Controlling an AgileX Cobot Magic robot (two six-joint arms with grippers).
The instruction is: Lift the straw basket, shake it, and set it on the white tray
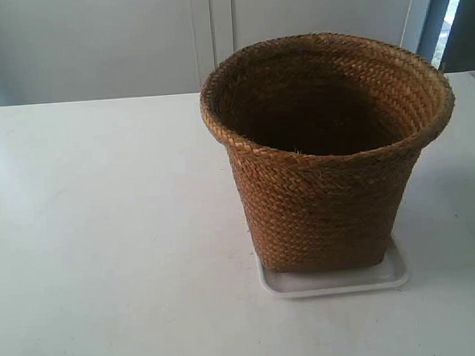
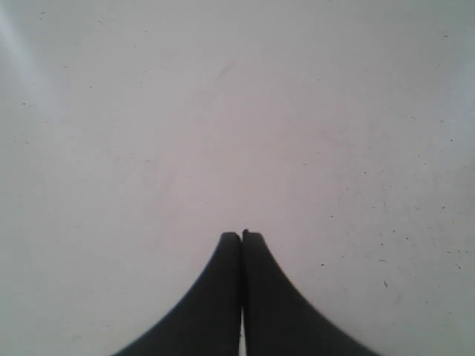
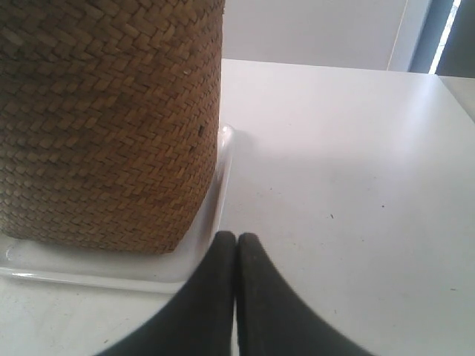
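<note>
A white table fills the exterior view from 3 through 6 to 9 o'clock, its surface finely speckled. At 12 o'clock stands a pale wall with a vertical seam. At 1 o'clock is a dark frame.

1. Tall brown braided straw basket, tapered bucket shape, with a wide flared rolled rim and a shadowed dark interior. It stands upright with its base resting on item 2. The rim overhangs the base on all visible sides.

2. Flat glossy white tray, rectangular with rounded corners and a low raised rim. It lies flat on item 3 and is mostly covered by the basket's base. Only a narrow near strip and two near corners show.

3. Matte white table. It fills most of the view and carries items 1 and 2.

4. Pale grey wall panels behind the table, with a vertical seam above the basket's rim. A dark upright strip with a bright sliver stands at the far corner.
</note>
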